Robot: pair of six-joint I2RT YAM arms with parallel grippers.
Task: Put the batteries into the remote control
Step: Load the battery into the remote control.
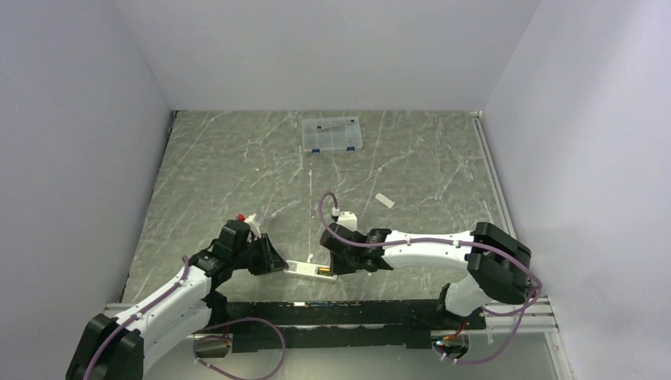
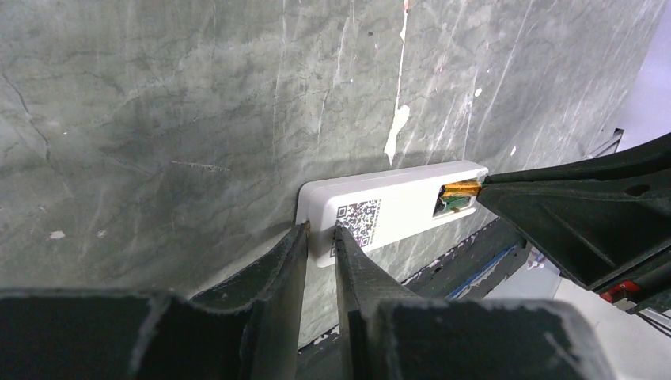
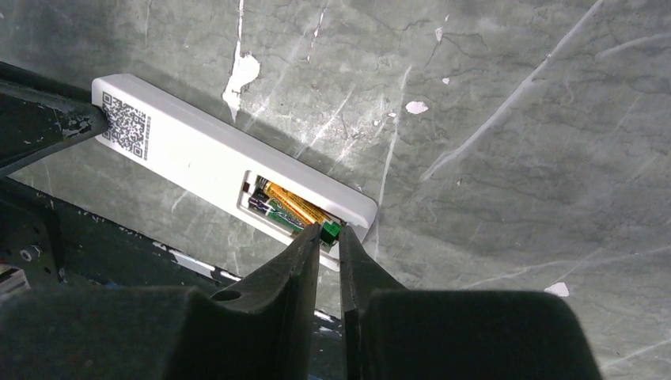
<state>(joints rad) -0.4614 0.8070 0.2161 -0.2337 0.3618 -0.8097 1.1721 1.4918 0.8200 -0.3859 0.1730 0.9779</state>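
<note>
The white remote control (image 1: 305, 269) lies back-up near the table's front edge, its QR label and open battery compartment facing up (image 3: 190, 154). Two batteries (image 3: 289, 204), one copper-orange and one dark green-black, lie side by side in the compartment. My left gripper (image 2: 322, 231) is shut on the corner of the remote's (image 2: 396, 202) QR-label end. My right gripper (image 3: 330, 237) is closing on the green end of the nearer battery at the compartment's other end. In the left wrist view the right fingers (image 2: 570, 214) touch the copper battery tip (image 2: 459, 190).
A clear plastic compartment box with blue latches (image 1: 331, 134) stands at the back centre. A small flat white cover piece (image 1: 384, 199) lies right of centre. A black rail (image 1: 332, 305) runs along the near edge, just in front of the remote. White walls enclose three sides.
</note>
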